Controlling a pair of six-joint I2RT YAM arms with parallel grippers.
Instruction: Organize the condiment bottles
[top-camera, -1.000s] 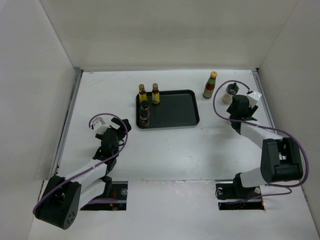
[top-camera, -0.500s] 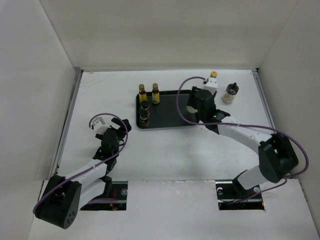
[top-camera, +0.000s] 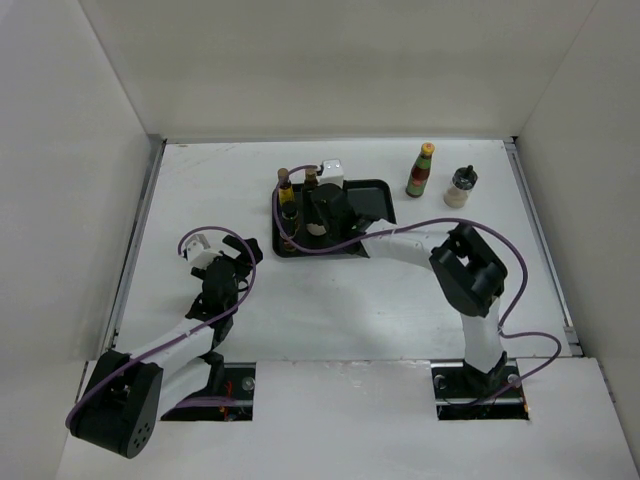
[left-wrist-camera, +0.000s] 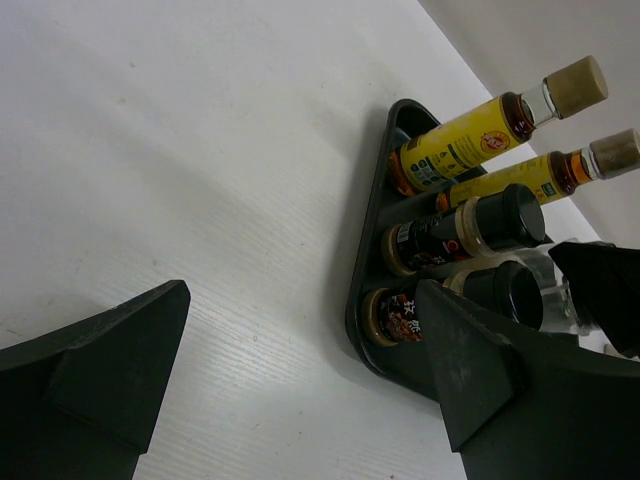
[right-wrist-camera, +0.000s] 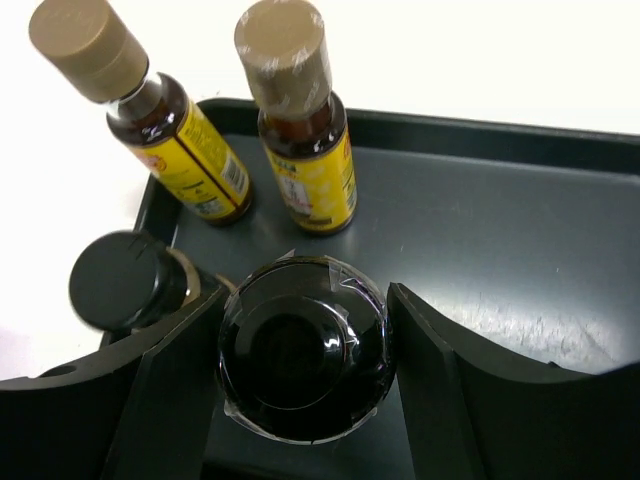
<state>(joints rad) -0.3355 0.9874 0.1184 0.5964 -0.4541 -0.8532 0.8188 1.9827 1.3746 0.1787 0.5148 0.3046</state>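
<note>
At 9 o'clock, the left gripper (left-wrist-camera: 300, 310) is wide open and empty. At 12 o'clock, the right gripper (right-wrist-camera: 307, 300) squeezes a jar (right-wrist-camera: 305, 352) in the tray (right-wrist-camera: 520, 230), by two yellow bottles (right-wrist-camera: 195, 160). At 1 o'clock stands a red bottle (top-camera: 421, 172).

Most likely a robotics lab test cell: a white desk (top-camera: 200, 190) is boxed in by bare white panels (top-camera: 330, 60) at nine, twelve and three o'clock, with two robot arms (top-camera: 180, 335) bolted at its six o'clock edge and purple cables (top-camera: 527, 335) looping off them. Toward twelve o'clock stand condiment bottles (top-camera: 421, 170) and a black tray (top-camera: 380, 200), where the right end effector (right-wrist-camera: 305, 300) clamps a dark jar (right-wrist-camera: 305, 355).
</note>
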